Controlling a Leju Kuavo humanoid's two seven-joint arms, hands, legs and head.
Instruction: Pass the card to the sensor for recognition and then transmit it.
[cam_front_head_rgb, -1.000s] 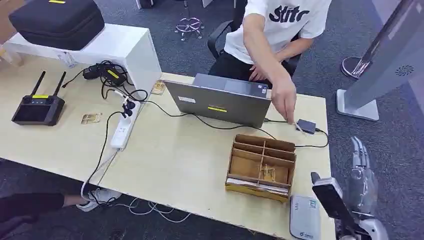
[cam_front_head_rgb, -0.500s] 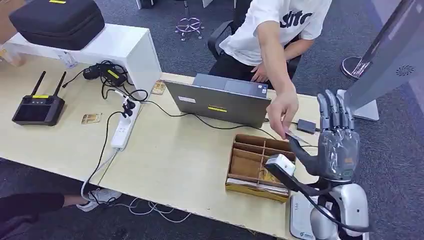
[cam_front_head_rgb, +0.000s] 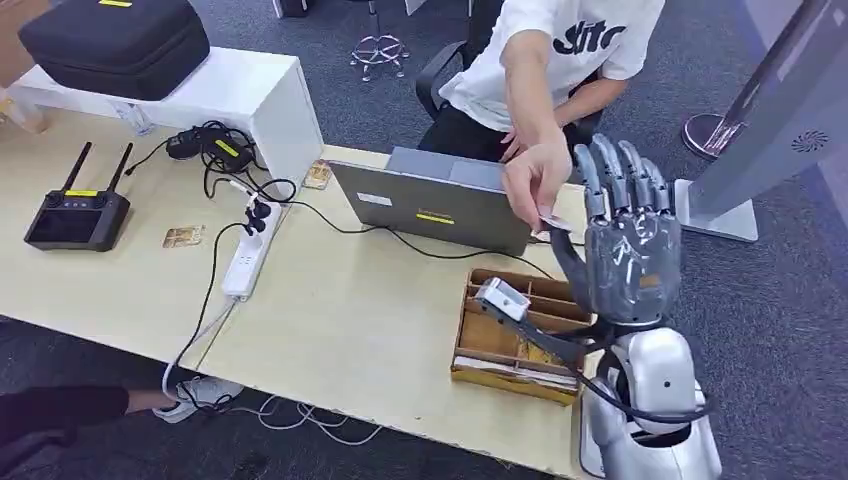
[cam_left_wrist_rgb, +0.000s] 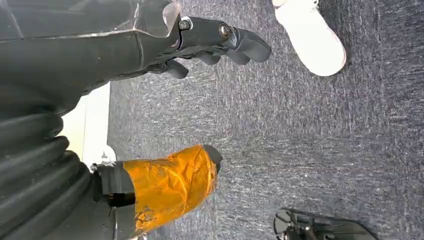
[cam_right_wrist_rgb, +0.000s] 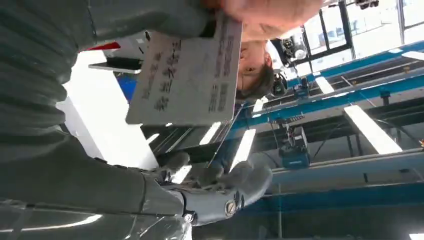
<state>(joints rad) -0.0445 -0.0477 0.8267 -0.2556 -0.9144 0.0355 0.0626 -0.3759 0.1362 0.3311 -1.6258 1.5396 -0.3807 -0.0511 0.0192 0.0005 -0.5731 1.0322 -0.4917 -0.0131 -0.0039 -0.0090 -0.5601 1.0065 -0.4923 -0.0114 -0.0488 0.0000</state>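
- The right hand (cam_front_head_rgb: 628, 250) is raised above the table's (cam_front_head_rgb: 340, 320) right edge, fingers spread
- The card (cam_right_wrist_rgb: 187, 75) is pinched by a person's hand (cam_front_head_rgb: 535, 180), beside the thumb
- The left hand (cam_left_wrist_rgb: 150, 45) is hung over carpet, holding nothing, fingers loosely curled

Compared with the earlier frames, we see the right hand (cam_front_head_rgb: 628, 250) raised from low beside the table edge to a position above the wooden box (cam_front_head_rgb: 523, 335), fingers spread and pointing up. The person's hand (cam_front_head_rgb: 537, 180) has lifted from the small grey sensor on the table and now holds the card (cam_front_head_rgb: 556, 223) at the robot's thumb. In the right wrist view, the card (cam_right_wrist_rgb: 186, 75) lies against the thumb.
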